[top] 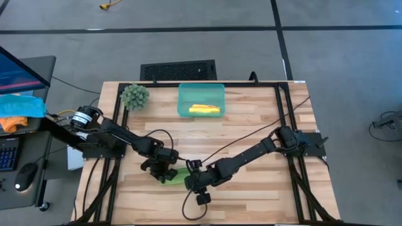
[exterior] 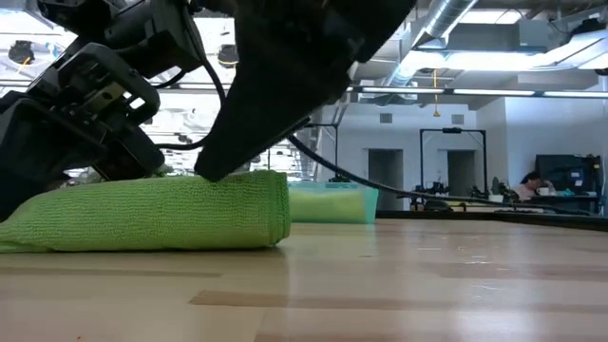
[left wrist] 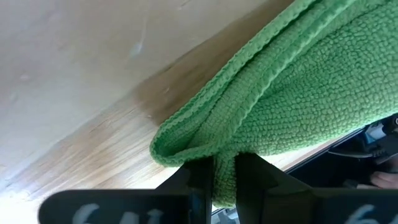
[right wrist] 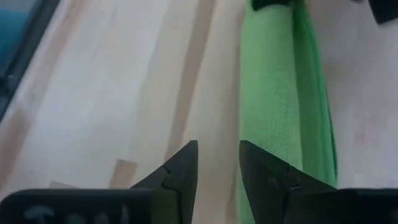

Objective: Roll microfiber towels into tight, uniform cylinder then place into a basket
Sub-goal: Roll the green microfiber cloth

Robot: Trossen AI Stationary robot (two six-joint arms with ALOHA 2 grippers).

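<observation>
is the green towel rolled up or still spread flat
Rolled up: the green towel lies on the table as a thick cylinder. The left gripper pinches one end of it.

The desk (top: 251,119) is a pale wood-plank top inside a black metal frame. A translucent teal basket (top: 183,100) sits near its far edge with a fuzzy green ball plant (top: 135,96) off to its left. Toward the near side, a rolled lime green towel (top: 178,176) lies flat on the boards, well apart from both.
</observation>
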